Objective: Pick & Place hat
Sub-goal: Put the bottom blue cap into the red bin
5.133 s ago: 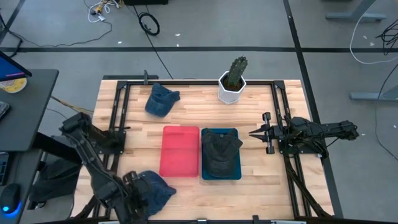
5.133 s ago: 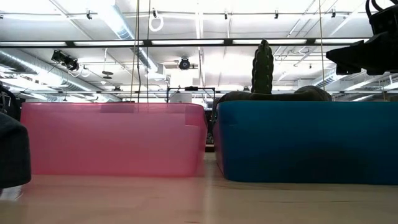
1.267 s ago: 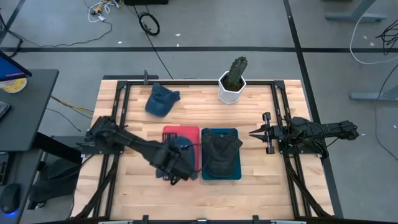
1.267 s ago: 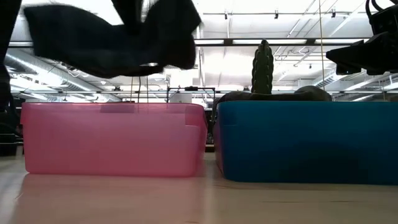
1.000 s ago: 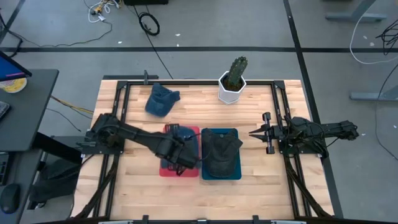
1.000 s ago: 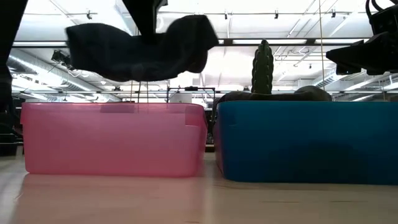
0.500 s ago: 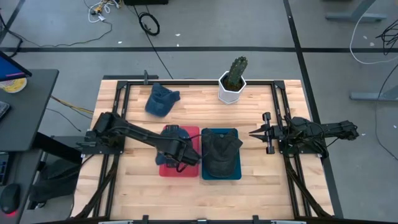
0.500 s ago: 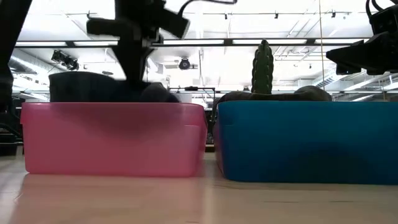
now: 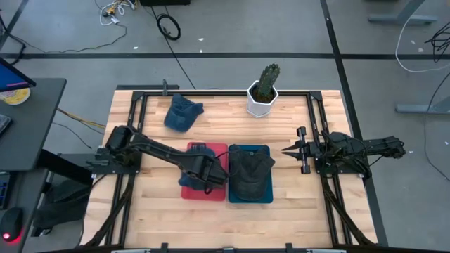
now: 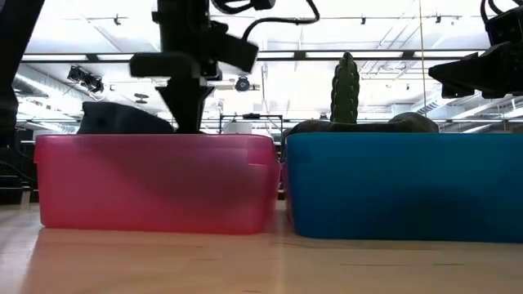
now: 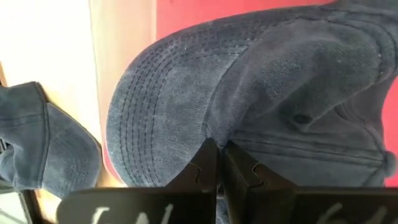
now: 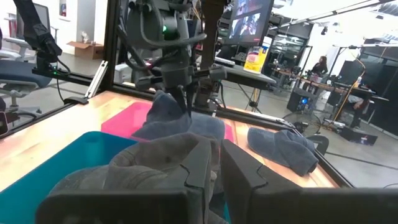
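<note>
A blue denim hat (image 11: pixel 261 81) is held partly inside the pink bin (image 9: pixel 187 190) at the table's middle; its top (image 10: pixel 114 120) shows above the bin's rim. My left gripper (image 9: pixel 204 169) stands over the bin, pointing down, shut on this hat. A dark hat (image 9: pixel 249 169) lies in the blue bin (image 9: pixel 247 198) beside it. Another blue hat (image 9: pixel 181 112) rests on the table at the far left. At the table's right edge my right gripper (image 9: pixel 285 150) waits, shut and holding nothing. My left gripper pinches a fold of cloth (image 11: pixel 211 134) where the hat's stitched brim meets its crown, between its two fingers (image 11: pixel 202 165). The fingers come from above, pointing down into the pink bin (image 10: pixel 186 122). The hat hangs from the gripper, its brim toward the bin's left wall.
A cactus in a white pot (image 9: pixel 264 91) stands at the far edge, right of middle. A black metal frame (image 9: pixel 137 123) runs along the table's sides. Bare wood (image 9: pixel 211 218) lies between the bins and the near edge.
My left gripper has come down over the pink bin, now shut, with the blue hat. The hat, which hung spread above the bin's rim a second ago, now hangs partly inside the bin. The pink bin has shifted slightly toward the blue one.
</note>
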Robot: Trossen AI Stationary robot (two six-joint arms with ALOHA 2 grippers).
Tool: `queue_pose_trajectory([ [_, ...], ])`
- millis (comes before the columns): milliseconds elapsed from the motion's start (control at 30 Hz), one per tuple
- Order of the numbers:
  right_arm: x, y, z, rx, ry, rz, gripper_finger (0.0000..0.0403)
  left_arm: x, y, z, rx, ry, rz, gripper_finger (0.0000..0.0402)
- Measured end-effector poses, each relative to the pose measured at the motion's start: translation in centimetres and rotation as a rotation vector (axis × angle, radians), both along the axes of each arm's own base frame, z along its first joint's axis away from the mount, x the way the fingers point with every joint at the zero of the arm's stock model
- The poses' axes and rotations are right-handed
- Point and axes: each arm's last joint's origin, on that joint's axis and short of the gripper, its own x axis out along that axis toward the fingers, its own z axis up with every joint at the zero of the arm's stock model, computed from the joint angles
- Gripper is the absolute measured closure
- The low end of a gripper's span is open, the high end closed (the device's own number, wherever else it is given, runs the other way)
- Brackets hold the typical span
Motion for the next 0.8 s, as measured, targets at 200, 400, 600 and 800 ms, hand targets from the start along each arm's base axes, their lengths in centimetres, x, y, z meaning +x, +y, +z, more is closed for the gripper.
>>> queue_pose_trajectory([
  [200, 0.0, 0.0, 0.0, 0.0, 0.0, 0.0, 0.0364, 0.9, -0.2, 1.7, -0.016, -0.074, -0.01, 0.0392],
  [400, 0.0, 0.0, 0.0, 0.0, 0.0, 0.0, 0.0364, 1.7, -0.2, 2.0, -0.033, -0.146, -0.014, 0.0392],
  [600, 0.0, 0.0, 0.0, 0.0, 0.0, 0.0, 0.0364, 1.7, 0.2, 1.7, -0.046, -0.138, 0.013, 0.0387],
  [800, 0.0, 0.0, 0.0, 0.0, 0.0, 0.0, 0.0364, 1.8, 1.3, 1.3, -0.043, -0.128, 0.046, 0.0373],
])
